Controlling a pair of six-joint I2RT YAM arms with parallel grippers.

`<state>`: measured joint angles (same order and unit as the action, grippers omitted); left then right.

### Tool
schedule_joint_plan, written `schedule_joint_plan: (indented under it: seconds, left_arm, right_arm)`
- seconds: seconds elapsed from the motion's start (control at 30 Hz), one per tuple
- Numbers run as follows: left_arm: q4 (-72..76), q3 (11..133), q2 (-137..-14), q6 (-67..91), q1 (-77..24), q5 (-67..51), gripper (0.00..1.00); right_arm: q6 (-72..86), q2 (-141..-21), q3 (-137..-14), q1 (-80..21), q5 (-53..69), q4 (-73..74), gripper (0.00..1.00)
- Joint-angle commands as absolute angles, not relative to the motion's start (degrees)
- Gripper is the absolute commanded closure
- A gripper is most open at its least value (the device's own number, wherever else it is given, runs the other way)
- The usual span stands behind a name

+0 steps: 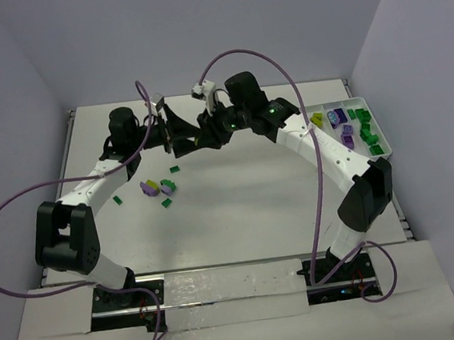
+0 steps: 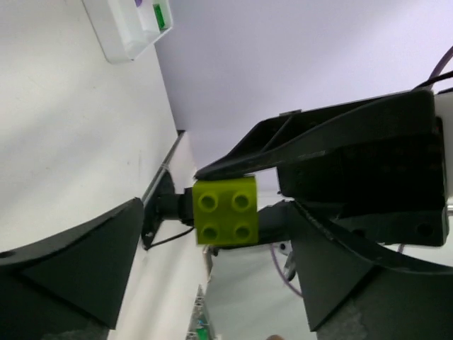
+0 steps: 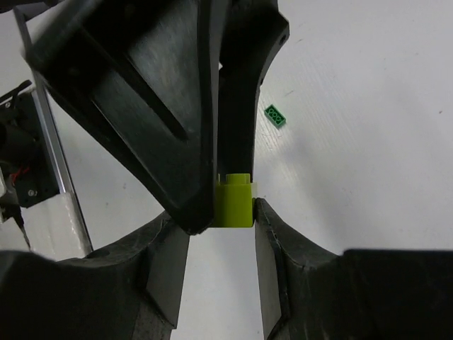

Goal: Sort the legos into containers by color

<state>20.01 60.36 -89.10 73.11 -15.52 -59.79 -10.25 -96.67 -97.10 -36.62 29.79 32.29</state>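
Yellow-green lego (image 2: 225, 211) clamped in right pincer (image 3: 221, 230), left pincer (image 2: 216, 209) wide, unseen from above

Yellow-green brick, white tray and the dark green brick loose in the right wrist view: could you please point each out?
Yellow-green brick (image 2: 226, 210): left wrist view, its studded face.
White tray (image 2: 110, 32): left wrist view, its outer side wall.
Dark green brick (image 3: 274, 115): right wrist view, its studded top.

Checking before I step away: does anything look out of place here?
Only the yellow-green brick: it is up off the table, pinched by the right gripper inside the open left gripper. That reads as a handover, not a spill.
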Motion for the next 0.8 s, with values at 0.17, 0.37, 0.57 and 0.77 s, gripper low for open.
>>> schedule_joint_plan:
  seconds: [0.17,0.37,0.57,0.77]
  left_arm:
    - [-3.5,69.7,-89.1,44.3,-7.0,-53.5,0.01]
    - [-19.0,76.1,-87.2,22.9,-7.0,-34.3,0.01]
    - [-23.9,77.0,-86.2,10.7,-7.1,-30.3,0.01]
    - [-26.5,77.2,-87.1,4.8,-7.1,-26.2,0.01]
  right_arm:
    - [-13.4,-88.4,-89.3,-26.9,27.9,36.4,1.0]
    - [-20.4,-85.4,-84.6,-9.9,21.3,44.4,1.0]
    - [-26.0,-93.0,-90.1,6.9,12.7,51.6,1.0]
    - [-26.7,-105.5,-101.6,15.2,13.3,57.0,1.0]
